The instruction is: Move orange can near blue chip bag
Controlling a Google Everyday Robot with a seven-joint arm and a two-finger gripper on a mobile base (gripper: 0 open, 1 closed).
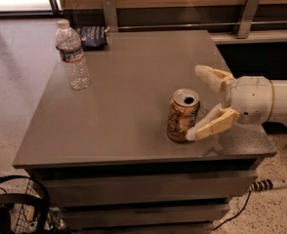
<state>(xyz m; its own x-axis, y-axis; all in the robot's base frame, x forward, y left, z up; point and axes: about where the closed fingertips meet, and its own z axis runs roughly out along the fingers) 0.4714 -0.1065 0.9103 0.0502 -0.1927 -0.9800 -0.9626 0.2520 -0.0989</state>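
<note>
The orange can (pixel 181 114) stands upright near the front right of the grey table (pixel 124 111), its silver top opened. The blue chip bag (pixel 92 37) lies at the table's far left corner, crumpled and dark. My gripper (pixel 198 103) reaches in from the right, open, with cream fingers spread. The near fingertip (pixel 192 134) is at the can's lower right side; the far finger (pixel 207 77) is behind and to the right of the can. The can sits at the mouth of the open fingers.
A clear plastic water bottle (pixel 72 55) stands at the table's left, just in front of the chip bag. A wooden wall with metal brackets (pixel 246 13) runs behind the table. A cable (pixel 260 186) and wire basket (pixel 21 213) are on the floor.
</note>
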